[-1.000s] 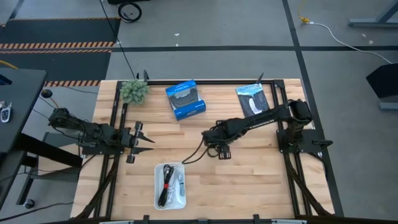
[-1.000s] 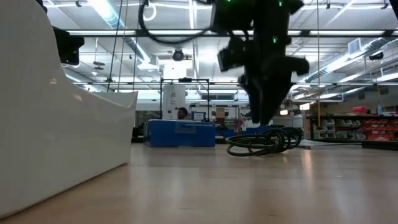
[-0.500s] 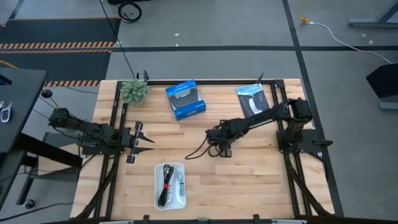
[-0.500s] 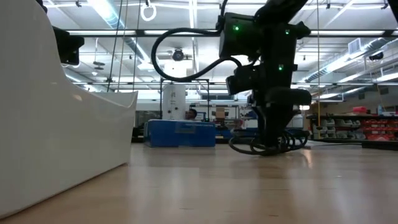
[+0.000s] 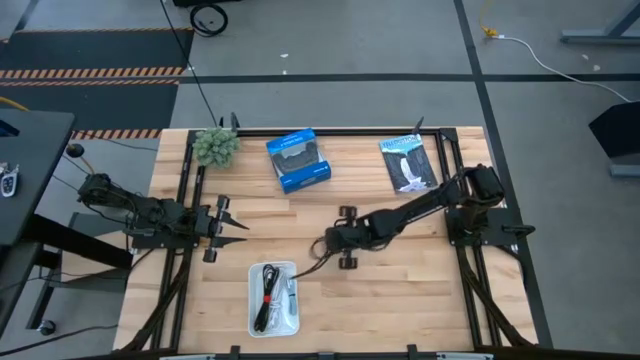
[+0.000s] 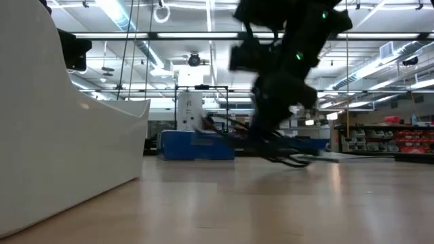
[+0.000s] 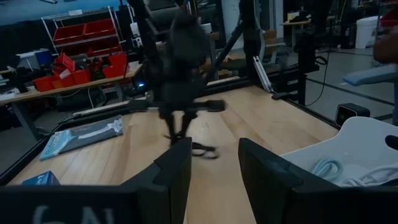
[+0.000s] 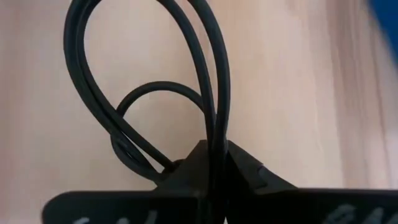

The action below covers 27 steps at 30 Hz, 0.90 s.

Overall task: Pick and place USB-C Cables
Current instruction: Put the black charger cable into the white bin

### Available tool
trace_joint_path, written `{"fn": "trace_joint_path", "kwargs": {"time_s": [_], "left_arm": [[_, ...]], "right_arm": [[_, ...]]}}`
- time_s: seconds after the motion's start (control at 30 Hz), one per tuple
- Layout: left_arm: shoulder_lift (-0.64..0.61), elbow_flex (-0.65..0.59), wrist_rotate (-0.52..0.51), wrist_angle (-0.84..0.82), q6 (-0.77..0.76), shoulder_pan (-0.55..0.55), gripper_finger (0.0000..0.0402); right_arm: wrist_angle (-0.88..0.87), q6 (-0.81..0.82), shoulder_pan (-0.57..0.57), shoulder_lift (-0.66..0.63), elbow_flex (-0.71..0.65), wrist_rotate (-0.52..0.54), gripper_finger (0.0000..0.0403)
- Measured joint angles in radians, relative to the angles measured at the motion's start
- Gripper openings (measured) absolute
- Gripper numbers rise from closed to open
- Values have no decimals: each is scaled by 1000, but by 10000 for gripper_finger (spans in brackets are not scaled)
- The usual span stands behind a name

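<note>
A plain black USB-C cable bundle (image 8: 205,74) sits in my right gripper (image 5: 338,250), which is shut on it at mid-table, a little right of a white tray (image 5: 254,318). The low view shows the cable (image 6: 288,154) below the tilted gripper (image 6: 271,132). Its loose tail (image 5: 305,266) trails toward the tray. Black, red-marked and pale cables (image 5: 272,296) lie in the tray. My left gripper (image 5: 232,226) waits open at the table's left; its fingers (image 7: 180,171) stand apart. My right gripper pinches the bundle's looped strands (image 8: 214,140) between its two fingers, several strands together. The fingers slant down from the table's right side. The loops stick out past the fingertips. Whether the tail (image 7: 204,150) is clear of the wood, I cannot tell.
A blue box (image 5: 298,160) and a flat black-and-white packet (image 5: 408,162) lie along the far edge, with a small green plant (image 5: 215,146) at the far left corner. Bare wood lies between the tray and the right arm's base (image 5: 478,200).
My right gripper has come down over the black cable and shut on it. It has then tipped and gone toward the table's left and near edge, dragging the bundle toward the tray. The coil has been pulled out of its flat lie.
</note>
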Motion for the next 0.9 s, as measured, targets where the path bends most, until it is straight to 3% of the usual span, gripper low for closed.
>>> {"fn": "trace_joint_path", "kwargs": {"time_s": [0.3,0.43,0.7,0.8,0.9], "left_arm": [[0,0,0,0,0,0,142],[0,0,0,0,0,0,142],[0,0,0,0,0,0,142],[0,0,0,0,0,0,142],[0,0,0,3,0,0,142]], "right_arm": [[512,-127,106,0,0,32,43],[641,-140,157,0,0,86,39],[896,-327,218,2,1,57,39],[1030,-399,224,40,6,29,39],[1040,-458,225,113,71,25,39]]}}
